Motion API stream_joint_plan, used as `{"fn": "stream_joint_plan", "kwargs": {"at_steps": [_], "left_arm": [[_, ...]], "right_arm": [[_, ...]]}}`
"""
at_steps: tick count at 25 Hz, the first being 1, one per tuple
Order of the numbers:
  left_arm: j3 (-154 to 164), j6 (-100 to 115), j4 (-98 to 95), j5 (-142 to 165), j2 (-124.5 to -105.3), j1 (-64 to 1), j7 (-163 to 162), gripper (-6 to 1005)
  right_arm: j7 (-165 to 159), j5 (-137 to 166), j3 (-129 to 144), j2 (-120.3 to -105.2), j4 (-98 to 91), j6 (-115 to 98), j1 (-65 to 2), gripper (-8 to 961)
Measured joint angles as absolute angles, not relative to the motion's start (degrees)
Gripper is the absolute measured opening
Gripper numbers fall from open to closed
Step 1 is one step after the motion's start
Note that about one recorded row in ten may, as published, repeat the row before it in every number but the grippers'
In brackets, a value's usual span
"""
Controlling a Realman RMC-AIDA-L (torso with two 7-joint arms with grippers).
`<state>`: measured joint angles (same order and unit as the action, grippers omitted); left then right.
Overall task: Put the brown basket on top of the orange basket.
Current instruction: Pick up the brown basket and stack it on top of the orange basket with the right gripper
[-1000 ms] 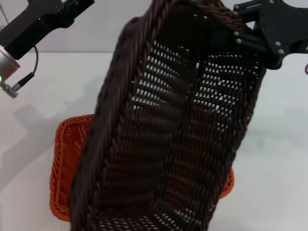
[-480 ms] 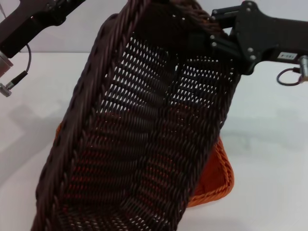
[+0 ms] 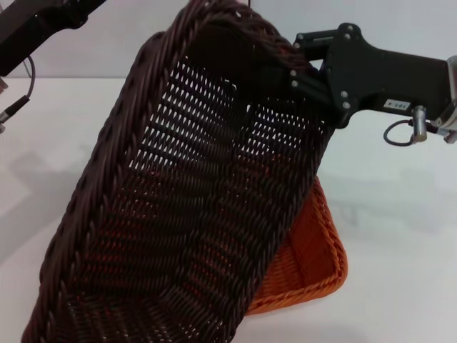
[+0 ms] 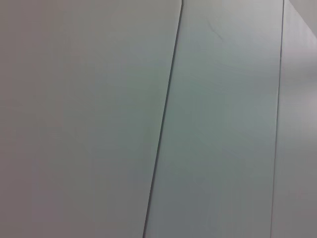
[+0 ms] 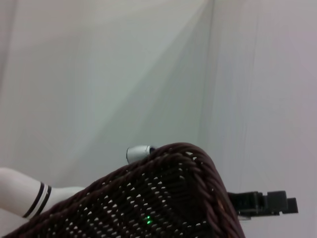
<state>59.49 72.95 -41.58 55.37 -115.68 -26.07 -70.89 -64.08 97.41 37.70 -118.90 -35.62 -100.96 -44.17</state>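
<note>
1. The brown basket (image 3: 186, 214) hangs steeply tilted above the orange basket (image 3: 314, 264), which sits on the white tabletop (image 3: 400, 236)
2. The right gripper (image 3: 300, 75) has its jaws clamped on the brown basket's upper rim
3. The left arm (image 3: 36, 28) is raised at the left; its jaws cannot be told

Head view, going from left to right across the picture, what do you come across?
Left arm at the upper left edge → brown basket, tilted and held up → orange basket showing from behind its lower right side → right hand gripping the brown basket's upper rim.
</note>
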Motion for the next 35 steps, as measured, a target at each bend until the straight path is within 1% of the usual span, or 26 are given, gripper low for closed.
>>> {"fn": "stream_joint_plan", "kwargs": {"at_steps": [3,12,22,35], "left_arm": [[59.49,72.94,-41.58,55.37,-115.61,-26.09,-71.10,741],[59.53,72.85,-41.52,55.37,-116.27,-26.46,-71.11,742],[59.93,72.85,-41.34,55.37,-116.36,-26.66,-71.28,742],[59.91,72.27,-41.05,55.74,-116.37,-27.90,-71.28,742]], "right_arm": [[-63.09,97.33,38.28,-118.91,-35.46,-100.74,-43.39,167],[-62.23,97.26,40.28,-118.92,-35.45,-100.87,-40.27,166],[-62.19,96.58,39.57,-118.73,-35.99,-99.71,-36.83,165],[-62.48,96.58,37.66,-118.64,-34.64,-95.77,-35.17,164]]}}
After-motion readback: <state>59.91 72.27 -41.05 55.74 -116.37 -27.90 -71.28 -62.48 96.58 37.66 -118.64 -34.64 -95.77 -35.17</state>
